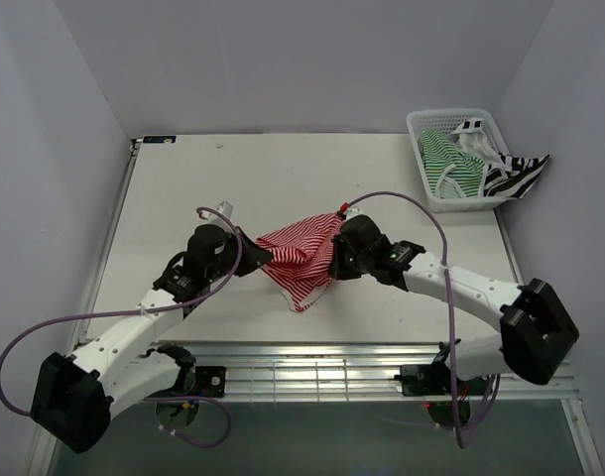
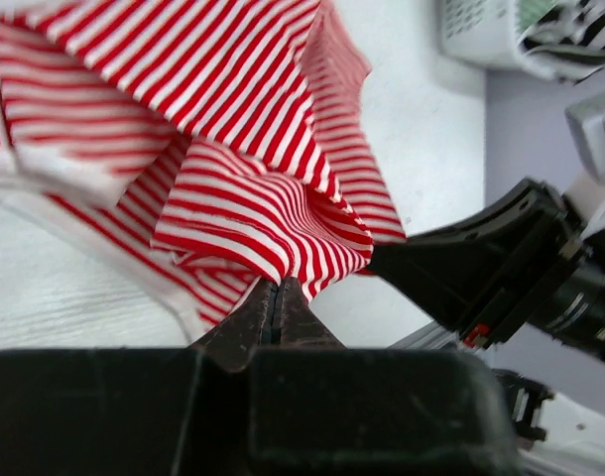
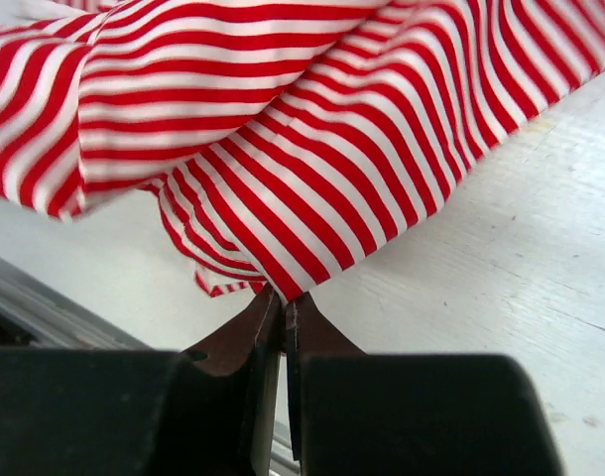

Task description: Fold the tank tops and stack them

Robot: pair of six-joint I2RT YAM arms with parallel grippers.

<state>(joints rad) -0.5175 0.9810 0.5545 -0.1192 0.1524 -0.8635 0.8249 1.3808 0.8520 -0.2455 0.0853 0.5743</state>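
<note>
Tank tops are what we look for first. From above, we find the red-and-white tank top (image 1: 298,260) bunched in the middle of the table (image 1: 233,178), toward its near edge, with one pointed end trailing nearer to us. The left gripper (image 1: 260,256) meets the cloth from the left and the right gripper (image 1: 332,260) from the right, so the garment sits between them. In the far right corner stands the basket (image 1: 459,113). The green-and-white tank top (image 1: 449,164) lies inside it, and the black-and-white tank top (image 1: 521,177) spills over its right rim.

On the left wrist camera, we see the left gripper (image 2: 275,297) clamped tight on a folded edge of the red-and-white tank top (image 2: 243,198), its jaws pressed together with cloth rising out of them. The right gripper's black body reaches the cloth from the right, and a corner of the basket (image 2: 481,40) shows at the top.

On the right wrist camera, we see the right gripper (image 3: 283,302) pinching a lower fold of the red-and-white tank top (image 3: 312,149), jaws nearly meeting, with the fabric draped above the white table (image 3: 501,297).
</note>
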